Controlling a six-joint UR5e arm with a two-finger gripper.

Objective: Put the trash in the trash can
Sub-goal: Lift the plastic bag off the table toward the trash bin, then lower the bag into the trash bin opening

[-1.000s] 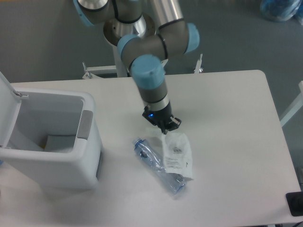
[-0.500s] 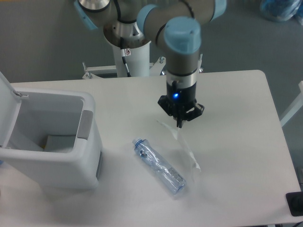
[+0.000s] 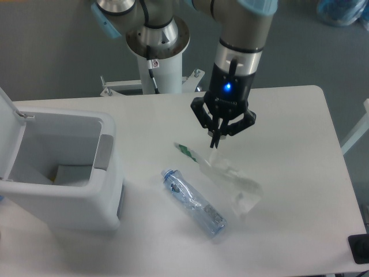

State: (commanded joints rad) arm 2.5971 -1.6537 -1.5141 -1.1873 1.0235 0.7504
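Note:
My gripper (image 3: 215, 141) is shut on the top edge of a clear plastic bag (image 3: 225, 173) and holds it in the air above the table's middle. The bag hangs below the fingers, stretched out to the right, with a green strip at its left end. A crushed clear plastic bottle (image 3: 193, 201) with a blue cap lies on the table, below and left of the bag. The white trash can (image 3: 63, 199) stands at the left with its lid (image 3: 8, 135) open. It has a grey latch panel (image 3: 104, 152) on its right side and something pale inside.
The white table (image 3: 288, 133) ends at the right and front. The arm's base column (image 3: 155, 55) stands behind the table's far edge. A dark object (image 3: 360, 248) sits at the lower right corner.
My gripper has risen and moved to the right, lifting the plastic bag off the table and away from the bottle. The bottle and trash can have not moved.

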